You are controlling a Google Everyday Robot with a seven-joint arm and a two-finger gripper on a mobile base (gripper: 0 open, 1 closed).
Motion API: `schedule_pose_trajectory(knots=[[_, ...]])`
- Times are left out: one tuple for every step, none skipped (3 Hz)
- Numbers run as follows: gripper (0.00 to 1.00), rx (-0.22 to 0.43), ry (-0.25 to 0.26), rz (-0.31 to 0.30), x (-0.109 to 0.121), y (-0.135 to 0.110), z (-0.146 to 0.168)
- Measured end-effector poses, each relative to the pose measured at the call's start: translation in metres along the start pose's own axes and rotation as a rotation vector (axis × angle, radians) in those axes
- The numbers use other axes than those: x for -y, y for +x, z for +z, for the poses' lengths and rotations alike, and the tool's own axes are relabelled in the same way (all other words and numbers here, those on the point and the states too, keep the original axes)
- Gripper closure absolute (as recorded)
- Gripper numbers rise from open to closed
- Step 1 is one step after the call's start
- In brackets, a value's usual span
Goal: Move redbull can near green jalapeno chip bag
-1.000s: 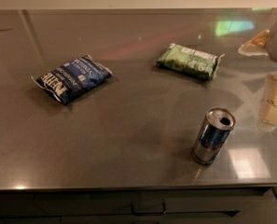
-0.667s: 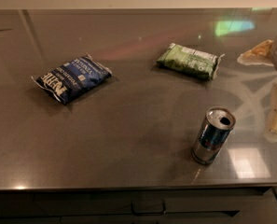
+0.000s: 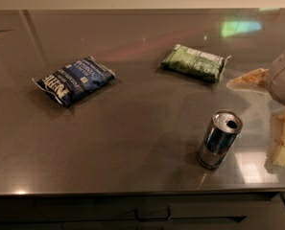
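Where the tabletop meets its right edge, gripper [image 3: 260, 120], pale fingers [image 3: 247, 77] spread apart, nothing held, redbull can [image 3: 219, 139] upright just beside it near the front edge, green jalapeno chip bag [image 3: 194, 63] flat toward the back edge, dark blue bag [image 3: 74, 79] left.

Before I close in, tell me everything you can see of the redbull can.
The redbull can is slim and metal, with blue and silver sides and a shiny silver top whose tab hole shows dark. It stands upright on the steel table, near the front edge at right, well in front of the green jalapeno chip bag. Nothing touches it: the gripper, fingers apart, is just to its right, not around it.
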State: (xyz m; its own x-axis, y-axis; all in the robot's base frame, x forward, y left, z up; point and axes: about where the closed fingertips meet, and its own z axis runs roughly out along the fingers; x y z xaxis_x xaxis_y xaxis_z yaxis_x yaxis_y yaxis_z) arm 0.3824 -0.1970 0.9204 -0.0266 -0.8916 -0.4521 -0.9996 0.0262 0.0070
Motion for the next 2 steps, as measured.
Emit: schedule_pose_trajectory(knots=[[0.0, 0.048, -0.042, -0.029, -0.009, -0.009, 0.021], [0.0, 0.084, -0.07, -0.048, -0.012, -0.021, 0.035]])
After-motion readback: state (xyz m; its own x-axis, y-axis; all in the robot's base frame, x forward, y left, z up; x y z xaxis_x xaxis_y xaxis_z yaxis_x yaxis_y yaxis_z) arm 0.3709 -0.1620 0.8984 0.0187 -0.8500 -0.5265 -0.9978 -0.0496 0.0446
